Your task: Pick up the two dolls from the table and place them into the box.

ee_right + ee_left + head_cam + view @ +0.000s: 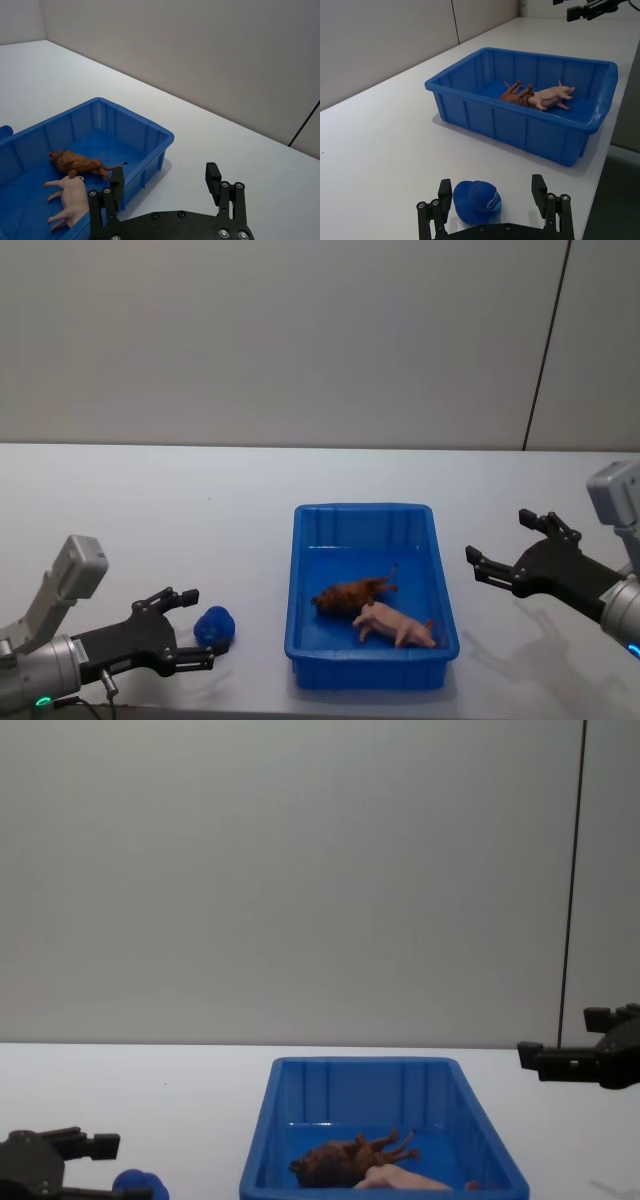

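**Both dolls lying in the blue bin, our claws spread and empty**

Nearest our head camera, our left gripper (192, 628) is hovering low over the white table (150, 510), to the left of the bright blue rectangular plastic bin (372, 669). Its fingers are standing wide apart and gripping nothing, though a small round blue toy (214, 626) is sitting on the table right between the fingertips, to the left of the bin and apart from it.

We are seeing both dolls lying inside the bin, toward its near end. One is a brown four-legged lion with a shaggy mane (350, 593), lying on its side on the bin floor. A pale pinkish-beige elongated figure (396, 624) is also lying on its side, touching the lion and sitting closer to the bin's near right corner.

We are holding our right gripper (496, 548) above the table to the right of the bin, clear of the rim. Its fingers are likewise spread wide, with nothing between them.
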Available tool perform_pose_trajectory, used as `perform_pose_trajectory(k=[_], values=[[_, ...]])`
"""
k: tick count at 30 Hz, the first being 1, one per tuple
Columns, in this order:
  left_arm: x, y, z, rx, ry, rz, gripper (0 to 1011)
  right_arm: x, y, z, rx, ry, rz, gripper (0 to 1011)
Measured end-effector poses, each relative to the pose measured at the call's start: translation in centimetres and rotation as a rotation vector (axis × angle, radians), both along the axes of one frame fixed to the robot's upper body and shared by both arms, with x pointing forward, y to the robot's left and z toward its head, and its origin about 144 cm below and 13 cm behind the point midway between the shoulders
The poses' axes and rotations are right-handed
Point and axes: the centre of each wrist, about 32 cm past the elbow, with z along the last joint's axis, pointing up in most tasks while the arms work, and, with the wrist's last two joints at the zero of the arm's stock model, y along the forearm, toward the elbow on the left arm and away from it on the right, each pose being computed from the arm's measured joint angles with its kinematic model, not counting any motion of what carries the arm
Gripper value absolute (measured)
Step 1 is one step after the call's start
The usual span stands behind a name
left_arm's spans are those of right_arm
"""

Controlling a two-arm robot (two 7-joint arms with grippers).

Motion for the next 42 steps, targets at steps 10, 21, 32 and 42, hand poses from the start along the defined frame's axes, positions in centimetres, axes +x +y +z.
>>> perform_pose_trajectory(k=[10,21,32,42], values=[[1.1,-0.9,0.0,0.045,0.010,-0.017,1003,0.0,0.0,0.0,0.000,0.000,0.000,1001],[1.8,-1.4,0.0,0.101,0.018,-0.014,1003,0.0,0.0,0.0,0.000,0.000,0.000,1001],[2.2,-1.7,0.0,0.154,0.029,-0.001,813,0.0,0.0,0.0,0.000,0.000,0.000,1000],[2.6,-1.8,0.1,0.175,0.027,0.006,578,0.0,0.0,0.0,0.000,0.000,0.000,1001]])
